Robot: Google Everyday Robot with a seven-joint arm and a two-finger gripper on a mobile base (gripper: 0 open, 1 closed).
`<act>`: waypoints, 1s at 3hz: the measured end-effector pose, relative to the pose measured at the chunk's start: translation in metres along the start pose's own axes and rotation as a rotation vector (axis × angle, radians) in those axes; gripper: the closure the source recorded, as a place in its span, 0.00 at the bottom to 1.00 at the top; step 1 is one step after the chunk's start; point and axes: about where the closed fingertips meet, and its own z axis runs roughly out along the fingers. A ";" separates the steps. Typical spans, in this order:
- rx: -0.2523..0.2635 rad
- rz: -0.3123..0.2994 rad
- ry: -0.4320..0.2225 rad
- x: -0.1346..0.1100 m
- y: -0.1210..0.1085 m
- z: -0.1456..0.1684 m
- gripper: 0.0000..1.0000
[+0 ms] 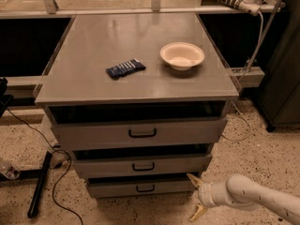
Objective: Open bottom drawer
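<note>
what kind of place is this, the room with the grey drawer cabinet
Probably a lab or workshop, not a home: speckled hard floor, loose cables, a grey metal drawer cabinet. The robot's open claw sits low, just beside the bottom drawer.

The two-finger gripper (196, 197), low at the near right, has pointed tan fingers (193, 179) spread apart on a short white cylindrical wrist (211, 196). Behind it runs a smooth white tubular arm (262, 198) with a rounded joint.
</note>
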 end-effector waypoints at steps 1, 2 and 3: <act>-0.004 0.001 0.009 0.003 0.000 0.009 0.00; 0.006 -0.002 0.035 0.016 -0.003 0.026 0.00; 0.014 -0.004 0.060 0.030 -0.005 0.044 0.00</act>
